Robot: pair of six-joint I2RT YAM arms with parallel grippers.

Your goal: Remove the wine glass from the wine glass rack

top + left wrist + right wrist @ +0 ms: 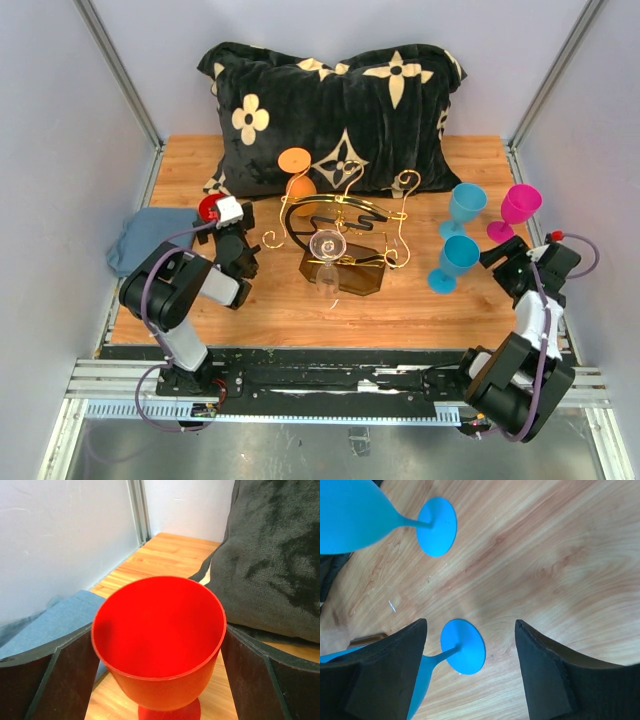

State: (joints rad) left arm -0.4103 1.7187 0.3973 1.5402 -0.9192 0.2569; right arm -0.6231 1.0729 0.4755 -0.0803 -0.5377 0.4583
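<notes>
The gold wire wine glass rack (350, 225) stands on its dark brown base at the table's middle. A clear wine glass (327, 248) hangs at its front and an orange one (297, 175) at its back left. My left gripper (214, 212) is left of the rack. In the left wrist view the left gripper (157, 640) is open around the bowl of a red wine glass (160, 625), with a finger on each side. My right gripper (495, 256) is open and empty at the right. In the right wrist view the right gripper (470, 630) is above a blue glass's foot (463, 646).
A black flowered pillow (330, 110) lies behind the rack. A folded blue cloth (140, 238) lies at the left edge. Two blue glasses (465, 205) (456, 260) and a pink glass (518, 208) stand at the right. The cage posts and walls close in both sides.
</notes>
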